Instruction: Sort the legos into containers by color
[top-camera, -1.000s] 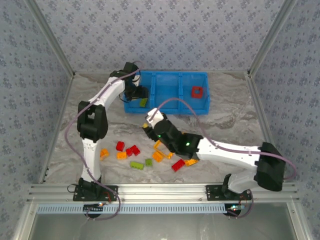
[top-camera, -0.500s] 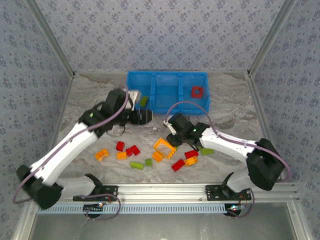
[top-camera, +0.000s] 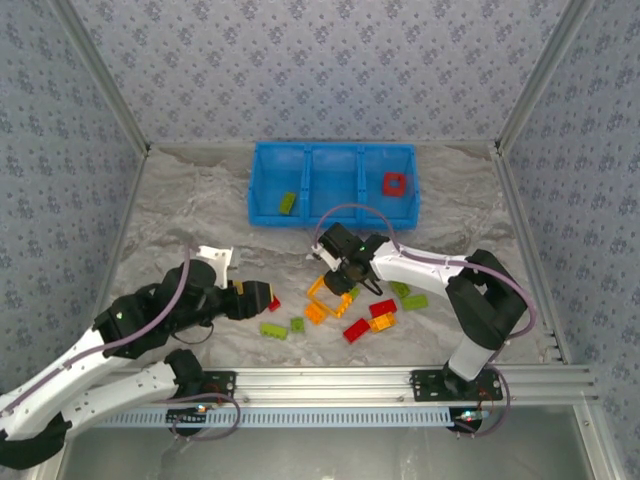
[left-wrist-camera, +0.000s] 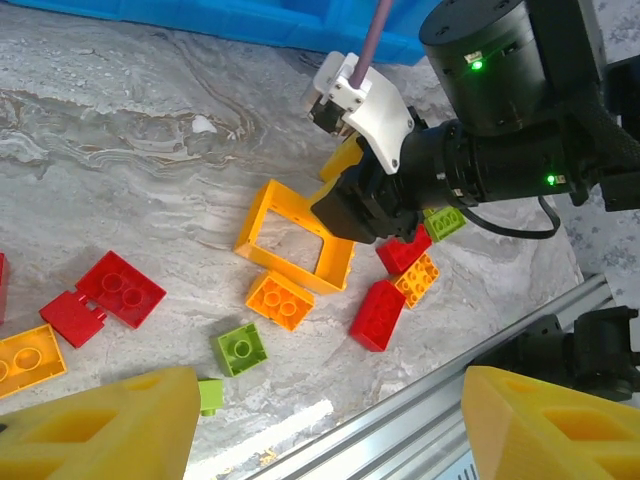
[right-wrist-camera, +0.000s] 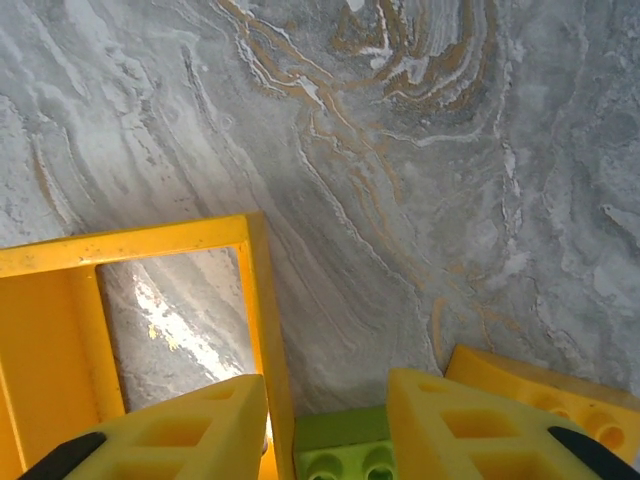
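The blue tray (top-camera: 335, 150) stands at the back, with a green lego (top-camera: 287, 203) in its left compartment and a red frame (top-camera: 396, 184) in its right one. Loose legos lie in front of it: an orange frame (left-wrist-camera: 295, 240), an orange brick (left-wrist-camera: 280, 300), a small green one (left-wrist-camera: 241, 349) and red ones (left-wrist-camera: 380, 314) (left-wrist-camera: 120, 288). My left gripper (left-wrist-camera: 330, 440) hangs open above them, holding nothing. My right gripper (right-wrist-camera: 325, 400) is low at the frame's corner. Its fingers (right-wrist-camera: 470, 430) flank the frame's side wall (right-wrist-camera: 262, 320) and a green brick (right-wrist-camera: 345, 450).
The metal rail (top-camera: 330, 385) runs along the near table edge, close to the loose bricks. More green bricks (top-camera: 408, 296) and an orange one (top-camera: 383, 322) lie right of the frame. Patterned walls enclose the table on three sides.
The left arm swung from the tray's left compartment down to the front left, leaving a green brick in it. The right gripper moved onto the orange frame and its jaws narrowed.
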